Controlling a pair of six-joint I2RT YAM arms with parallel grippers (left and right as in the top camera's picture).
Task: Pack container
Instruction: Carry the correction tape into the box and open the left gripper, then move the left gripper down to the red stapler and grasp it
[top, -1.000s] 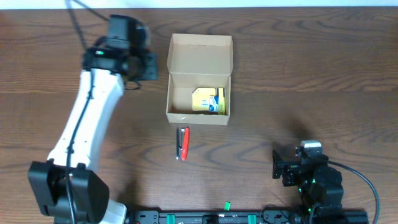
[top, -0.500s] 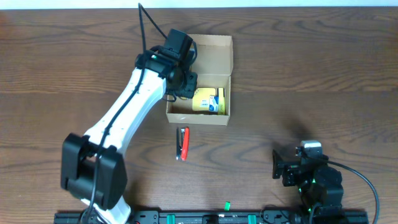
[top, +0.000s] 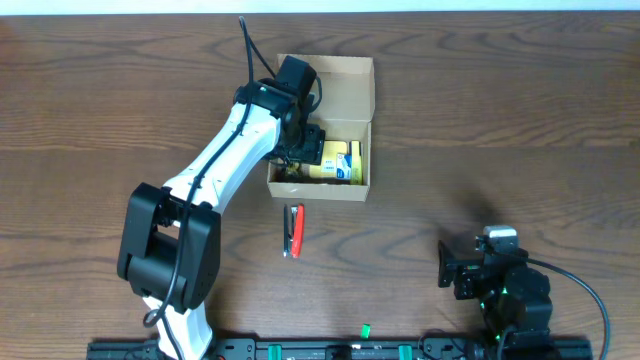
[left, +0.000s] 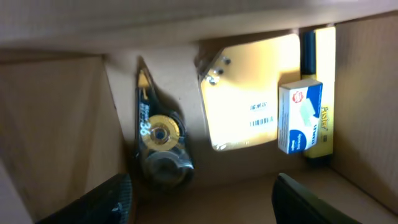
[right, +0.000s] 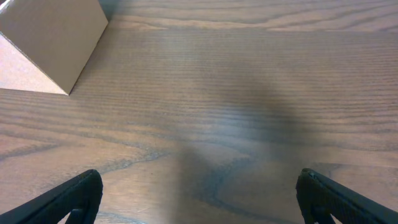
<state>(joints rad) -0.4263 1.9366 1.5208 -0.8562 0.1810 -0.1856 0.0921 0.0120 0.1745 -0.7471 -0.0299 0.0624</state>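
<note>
The container (top: 318, 190) is a tan cardboard box with its flap lid (top: 335, 80) open toward the back. My left gripper (top: 303, 148) hangs open and empty over its left half. In the left wrist view the open gripper (left: 202, 202) sits above the box floor (left: 242, 180). On that floor lie a dark correction tape dispenser (left: 158, 140), a yellow pad (left: 249, 102), a small white and blue box (left: 301, 115) and a yellow item (left: 324, 56). My right gripper (top: 444, 268) is open and empty at the front right, as the right wrist view (right: 199, 199) also shows.
A red and black pen-like pair (top: 293, 230) lies on the wood table just in front of the container. A small green bit (top: 365, 327) lies near the front edge. A corner of the container (right: 50, 43) shows at the upper left of the right wrist view.
My left arm swung from the table left of the container to over its left half. The right arm has not moved.
</note>
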